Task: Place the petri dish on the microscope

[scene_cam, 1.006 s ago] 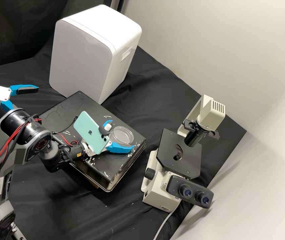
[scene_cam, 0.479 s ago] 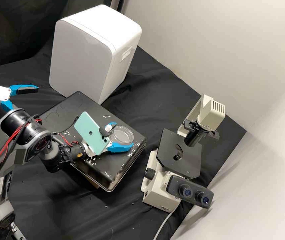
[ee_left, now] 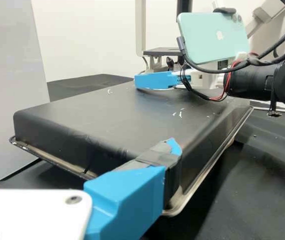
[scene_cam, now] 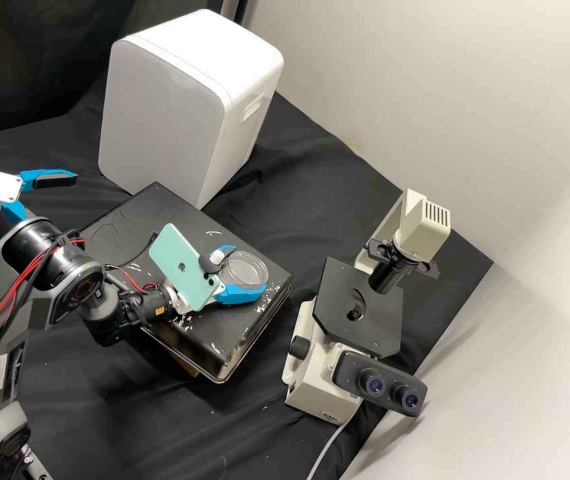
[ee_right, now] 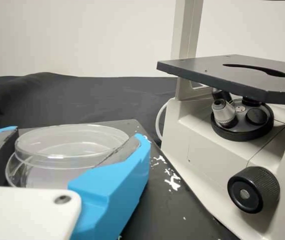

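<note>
Right tool point(scene_cam: 248, 269) around one petri dish point(ee_right: 68, 149)

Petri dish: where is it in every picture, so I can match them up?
High view: petri dish on the black tray, in the jaws of the right gripper, left of the microscope.
Left wrist view: too small to make out, by that gripper's blue finger at the tray's far end.
Right wrist view: close up between its own jaws, microscope beyond.
Shared landmark: the black tray under the dish.
</note>
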Tool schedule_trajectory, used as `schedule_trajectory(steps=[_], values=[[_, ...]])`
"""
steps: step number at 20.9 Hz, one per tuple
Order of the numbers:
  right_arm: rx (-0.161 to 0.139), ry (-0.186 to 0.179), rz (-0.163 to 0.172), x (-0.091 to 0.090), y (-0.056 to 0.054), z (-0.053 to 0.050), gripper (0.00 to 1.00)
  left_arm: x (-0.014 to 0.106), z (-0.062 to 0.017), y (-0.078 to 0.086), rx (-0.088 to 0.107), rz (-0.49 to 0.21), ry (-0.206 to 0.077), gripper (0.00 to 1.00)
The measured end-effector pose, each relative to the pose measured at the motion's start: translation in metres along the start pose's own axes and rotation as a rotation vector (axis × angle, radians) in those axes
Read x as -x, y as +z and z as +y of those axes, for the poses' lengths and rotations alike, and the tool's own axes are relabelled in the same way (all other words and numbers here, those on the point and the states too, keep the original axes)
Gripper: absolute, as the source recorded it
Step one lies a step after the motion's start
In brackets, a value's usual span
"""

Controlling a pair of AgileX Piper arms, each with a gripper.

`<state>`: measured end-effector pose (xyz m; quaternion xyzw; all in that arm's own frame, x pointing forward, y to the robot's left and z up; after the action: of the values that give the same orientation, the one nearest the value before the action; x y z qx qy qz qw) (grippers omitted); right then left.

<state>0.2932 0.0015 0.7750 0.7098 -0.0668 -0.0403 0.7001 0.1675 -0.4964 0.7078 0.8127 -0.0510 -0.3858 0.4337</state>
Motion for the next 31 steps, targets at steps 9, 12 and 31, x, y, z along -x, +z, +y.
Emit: schedule_trajectory(steps=[9,12,31], values=[[-0.006,0.01,0.01,0.006,-0.002,0.006,0.0,0.0,0.0,0.0,0.0,0.0,0.0,1.0],[-0.009,0.023,0.017,0.012,-0.003,0.012,0.0,0.0,0.0,0.0,0.0,0.0,0.0,1.0],[-0.105,0.208,0.076,0.029,-0.007,0.064,0.0,0.0,0.0002,0.0,0.0,0.0,0.001,1.0]])
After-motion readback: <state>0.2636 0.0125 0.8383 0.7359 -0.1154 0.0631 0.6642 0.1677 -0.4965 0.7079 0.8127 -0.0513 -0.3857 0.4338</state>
